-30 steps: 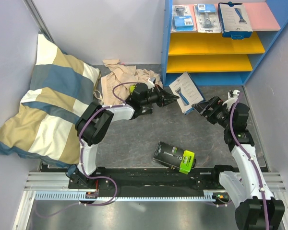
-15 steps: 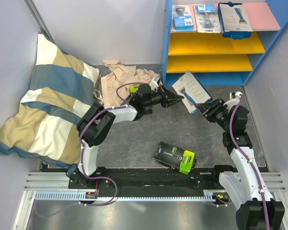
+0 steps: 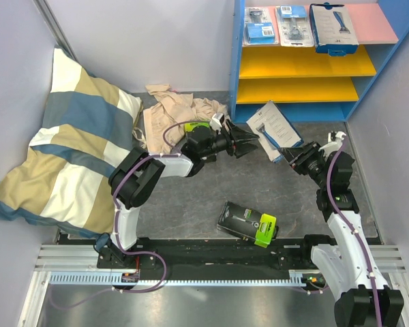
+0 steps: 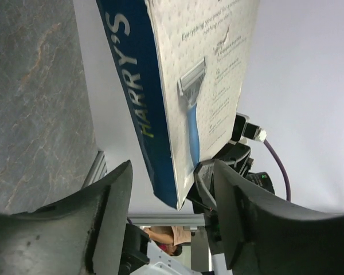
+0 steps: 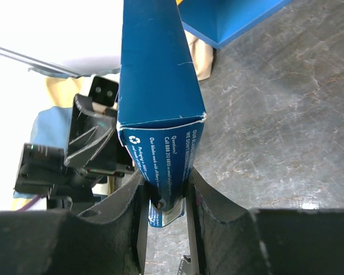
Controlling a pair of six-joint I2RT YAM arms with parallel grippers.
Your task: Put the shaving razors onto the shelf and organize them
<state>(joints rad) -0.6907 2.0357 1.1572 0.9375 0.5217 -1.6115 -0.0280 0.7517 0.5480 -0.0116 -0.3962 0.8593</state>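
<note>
The white-blue box point(image 3: 276, 129) picturing a razor is lifted off the counter point(image 3: 191, 197), tilted, just in front of the shelf's point(image 3: 236, 68) lowest level. The right claw point(image 3: 294, 158) pinches the box at its near end; in the right wrist view, the fingers point(image 5: 135, 206) press on both faces of the blue end flap of the box point(image 5: 155, 74).

The left claw point(image 3: 249, 142) stands spread just beside the box's left edge. In its own wrist view, its fingers point(image 4: 109, 217) are well apart, with the box point(image 4: 189, 86) ahead of them and none of it gripped.

On the shelf's pink top board point(image 3: 378, 24) lie two blister packs point(image 3: 261, 26) side by side and a second white-blue box point(image 3: 332, 27) to their right. The two yellow boards point(image 3: 300, 65) sit below.

A black box point(image 3: 247, 223) with a lime-green end lies flat on the counter near the arm bases. A beige cloth point(image 3: 177, 112) is bunched behind the left arm, with a striped pillow point(image 3: 68, 143) against the left wall.
</note>
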